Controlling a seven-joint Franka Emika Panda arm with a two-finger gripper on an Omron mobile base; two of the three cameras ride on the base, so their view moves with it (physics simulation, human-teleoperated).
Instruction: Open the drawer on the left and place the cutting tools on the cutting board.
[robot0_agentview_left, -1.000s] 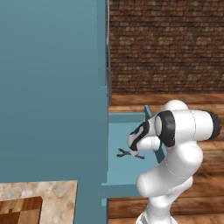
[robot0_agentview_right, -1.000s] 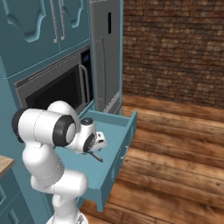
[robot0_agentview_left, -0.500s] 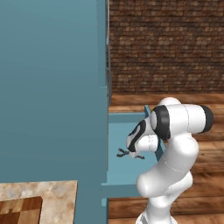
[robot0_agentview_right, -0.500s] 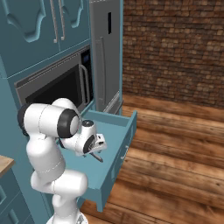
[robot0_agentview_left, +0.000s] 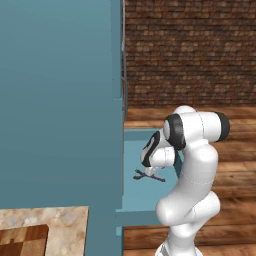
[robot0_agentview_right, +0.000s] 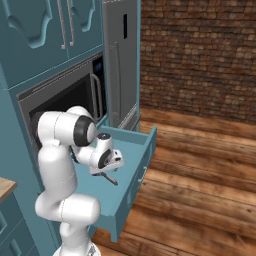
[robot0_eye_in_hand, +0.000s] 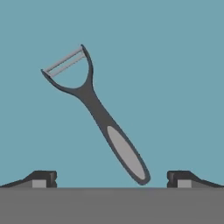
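Teal and pulled well out, the drawer (robot0_agentview_right: 131, 165) carries on its floor a slim grey tool (robot0_eye_in_hand: 98, 114) with a forked head (a peeler, by the blade strung across the fork). Directly above that tool hangs the gripper (robot0_eye_in_hand: 111, 178), jaws spread wide and empty, the handle's end lying between the fingertips (robot0_eye_in_hand: 43, 178). Beside the drawer's cabinet, the cutting board (robot0_agentview_left: 22, 241) rests on the counter (robot0_agentview_left: 55, 221).
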